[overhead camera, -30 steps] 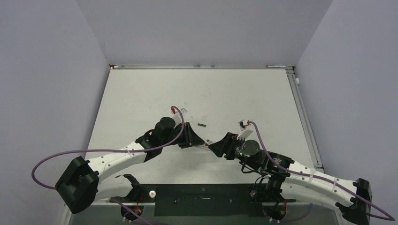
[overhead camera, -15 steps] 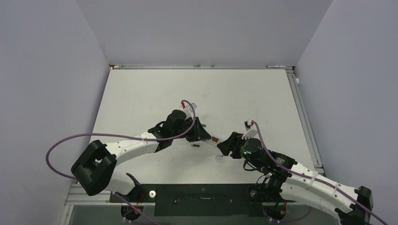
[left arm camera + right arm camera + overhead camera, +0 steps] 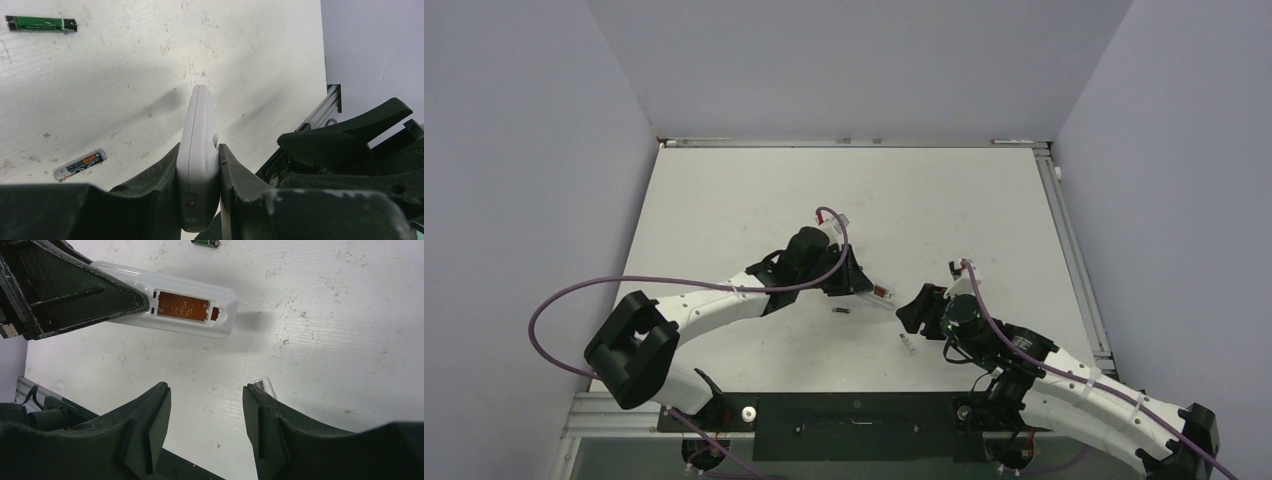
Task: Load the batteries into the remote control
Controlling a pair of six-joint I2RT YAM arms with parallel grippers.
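Observation:
The white remote control (image 3: 198, 145) stands on edge, and my left gripper (image 3: 198, 148) is shut on it. From the right wrist its back faces me, with the brownish recess (image 3: 182, 307) open and nothing in it. In the top view the remote control (image 3: 881, 294) sticks out of the left gripper (image 3: 864, 285) toward the right gripper (image 3: 907, 310). My right gripper (image 3: 205, 392) is open over bare table, a short way from the remote. One green-black battery (image 3: 41, 23) and one silver-orange battery (image 3: 80, 164) lie on the table. A battery (image 3: 842, 312) shows just below the left gripper.
A small white piece (image 3: 908, 345) with a printed label lies on the table by the right gripper, partly behind its right finger (image 3: 270, 425). A metal rail (image 3: 1074, 250) runs along the table's right edge. Grey walls close in the back and sides.
The left gripper has carried the remote to the right and slightly farther away. The right gripper has drawn back to the right, away from the remote. The small white piece now lies on the table.

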